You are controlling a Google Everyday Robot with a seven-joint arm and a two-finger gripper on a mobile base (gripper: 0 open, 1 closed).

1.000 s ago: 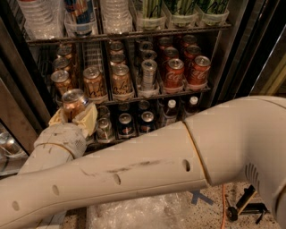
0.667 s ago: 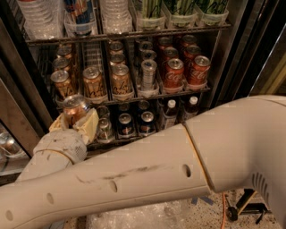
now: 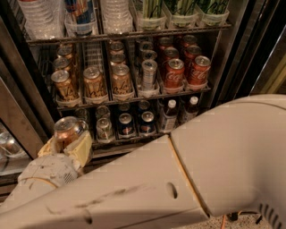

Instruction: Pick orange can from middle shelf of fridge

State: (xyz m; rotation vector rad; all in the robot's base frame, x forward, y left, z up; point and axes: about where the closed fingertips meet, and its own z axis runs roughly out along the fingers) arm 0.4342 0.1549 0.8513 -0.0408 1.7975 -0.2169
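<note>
An orange can (image 3: 68, 130) with a silver lid sits upright between the yellowish fingers (image 3: 82, 147) of my gripper (image 3: 67, 142), low at the left, outside and below the middle shelf (image 3: 134, 99) of the fridge (image 3: 232, 53). The gripper is shut on this can. Three lanes of like orange cans (image 3: 94, 82) still stand on the left of that shelf. A slim silver can (image 3: 149, 74) and red Coca-Cola cans (image 3: 174, 74) fill its right lanes. My white arm (image 3: 178, 179) crosses the lower frame.
Water bottles (image 3: 40, 18) and green-labelled bottles (image 3: 178, 9) stand on the rack above. Dark cans and small bottles (image 3: 134, 123) fill the rack below. A dark-edged door frame (image 3: 250, 49) is at the right, another door edge (image 3: 18, 120) at the left.
The gripper with the orange can has pulled back and dropped lower, away from the middle shelf, and the arm has shifted with it.
</note>
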